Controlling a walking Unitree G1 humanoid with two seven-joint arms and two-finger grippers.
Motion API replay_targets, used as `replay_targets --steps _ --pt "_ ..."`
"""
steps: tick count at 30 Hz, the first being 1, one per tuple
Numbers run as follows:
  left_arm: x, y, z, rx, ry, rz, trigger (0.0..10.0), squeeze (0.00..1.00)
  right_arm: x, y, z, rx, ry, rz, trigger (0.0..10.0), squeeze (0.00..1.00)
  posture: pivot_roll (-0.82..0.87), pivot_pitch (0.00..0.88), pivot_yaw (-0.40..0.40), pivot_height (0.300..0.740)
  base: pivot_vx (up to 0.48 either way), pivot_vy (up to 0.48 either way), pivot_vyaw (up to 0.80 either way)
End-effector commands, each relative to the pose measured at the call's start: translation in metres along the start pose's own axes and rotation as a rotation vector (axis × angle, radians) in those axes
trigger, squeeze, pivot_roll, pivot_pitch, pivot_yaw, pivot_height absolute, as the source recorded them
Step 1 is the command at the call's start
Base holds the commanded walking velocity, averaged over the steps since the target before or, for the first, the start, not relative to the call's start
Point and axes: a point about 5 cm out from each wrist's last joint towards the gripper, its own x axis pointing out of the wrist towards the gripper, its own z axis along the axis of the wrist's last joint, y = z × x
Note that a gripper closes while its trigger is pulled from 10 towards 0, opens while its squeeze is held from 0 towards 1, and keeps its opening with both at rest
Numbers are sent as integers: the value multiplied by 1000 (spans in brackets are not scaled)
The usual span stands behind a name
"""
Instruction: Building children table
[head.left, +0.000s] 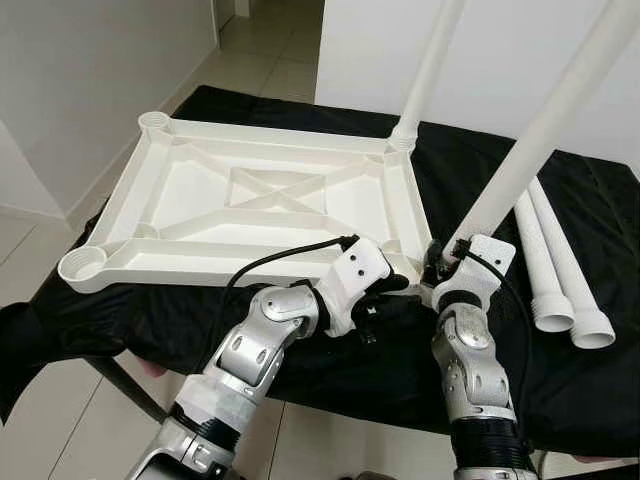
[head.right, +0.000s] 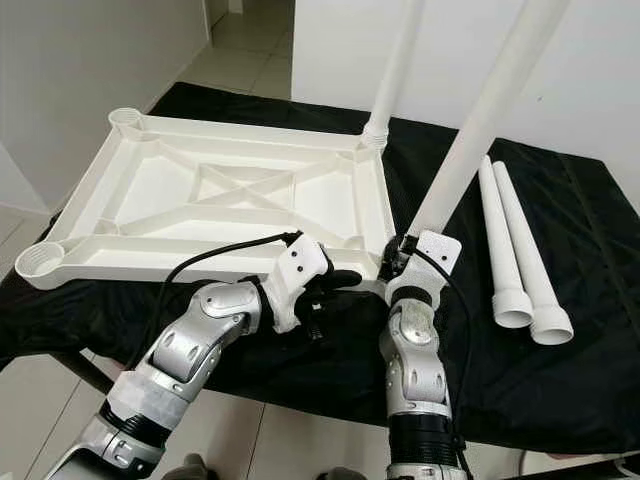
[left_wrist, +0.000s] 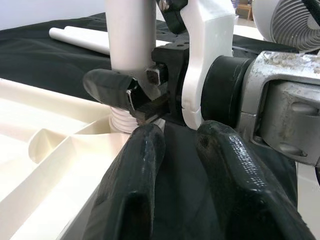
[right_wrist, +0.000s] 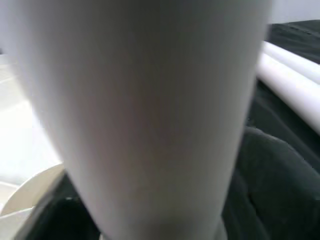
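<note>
A white table top (head.left: 200, 268) lies upside down on a black-covered table. One white leg (head.left: 425, 70) stands upright in its far right corner socket. A second white leg (head.left: 550, 120) leans to the right with its threaded end (left_wrist: 122, 122) at the near right corner socket. My right gripper (head.left: 445, 258) is shut on this leg just above the thread, one black finger (left_wrist: 107, 85) wrapped round it. My left gripper (head.left: 393, 290) hovers just left of that corner, over the cloth, its fingers (left_wrist: 135, 180) a little apart with nothing between them.
Two loose white legs (head.left: 555, 265) lie side by side on the black cloth (head.left: 600, 380) at the right. The near left socket (head.left: 82, 265) and far left socket (head.left: 155, 122) stand open. White walls flank the table, and tiled floor lies to the left.
</note>
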Motion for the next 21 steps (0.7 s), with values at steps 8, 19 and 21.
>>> replay_targets --steps 8,19,21 --pt "0 1 2 6 2 3 10000 0 -4 -30 -4 -65 -21 207 10000 0 26 8 -53 740 0 0 0" --pt "2 0 1 18 6 8 10000 0 15 -40 10 -147 -40 509 10000 0 28 1 -52 740 0 0 0" --pt "4 -3 2 20 3 5 10000 0 19 -35 12 -168 -33 609 10000 0 32 0 -55 740 0 0 0"
